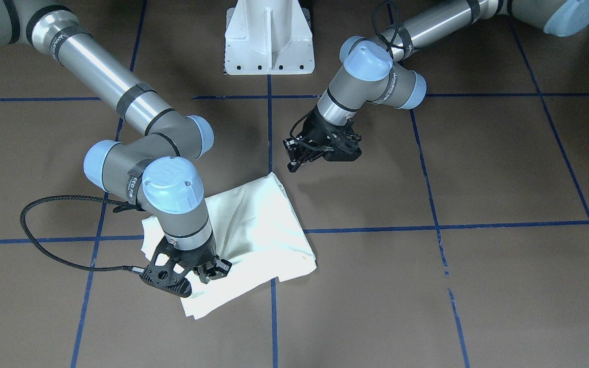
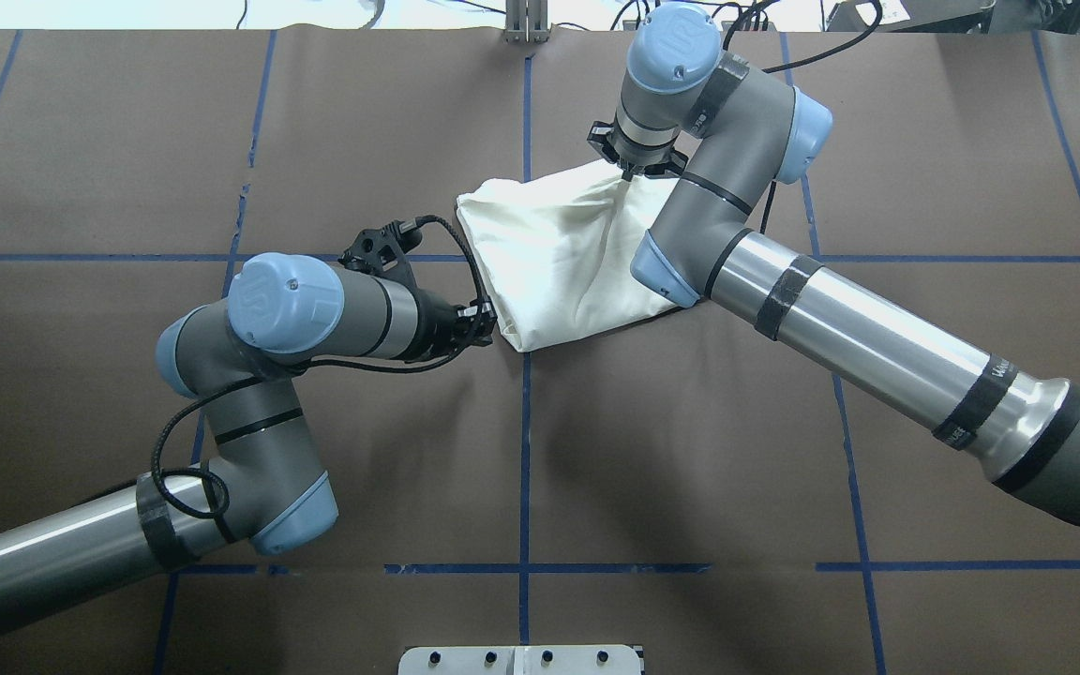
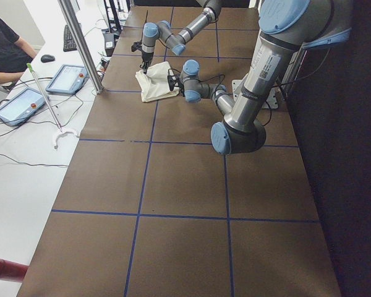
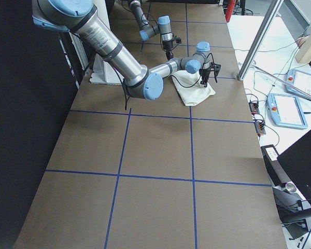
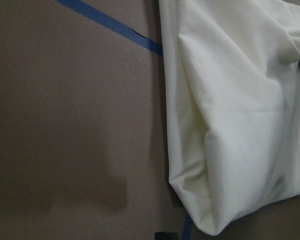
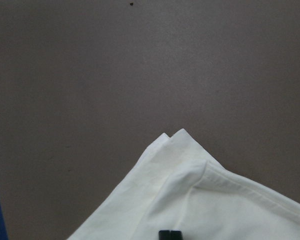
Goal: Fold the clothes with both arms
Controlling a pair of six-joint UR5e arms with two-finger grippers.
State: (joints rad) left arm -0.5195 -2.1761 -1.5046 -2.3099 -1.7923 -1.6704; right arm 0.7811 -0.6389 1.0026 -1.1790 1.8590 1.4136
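Observation:
The cream-white shirt (image 1: 258,225) (image 2: 559,253) lies folded into a rough rectangle on the brown table, plain side up. My right gripper (image 1: 207,273) (image 2: 629,171) points straight down on the shirt's far edge. In the right wrist view its fingertips (image 6: 170,234) are together on the cloth, just behind a folded corner. My left gripper (image 1: 291,164) (image 2: 487,323) hovers shut beside the shirt's near corner, a small gap away and holding nothing. The left wrist view shows the shirt (image 5: 240,125) to the right of its fingertip (image 5: 165,235).
The white pedestal base (image 1: 269,41) stands at the robot's side of the table. Blue tape lines (image 2: 525,450) grid the brown surface. Beyond the table's far edge are a metal post (image 3: 80,43), tablets (image 3: 68,79) and a seated person (image 3: 3,43).

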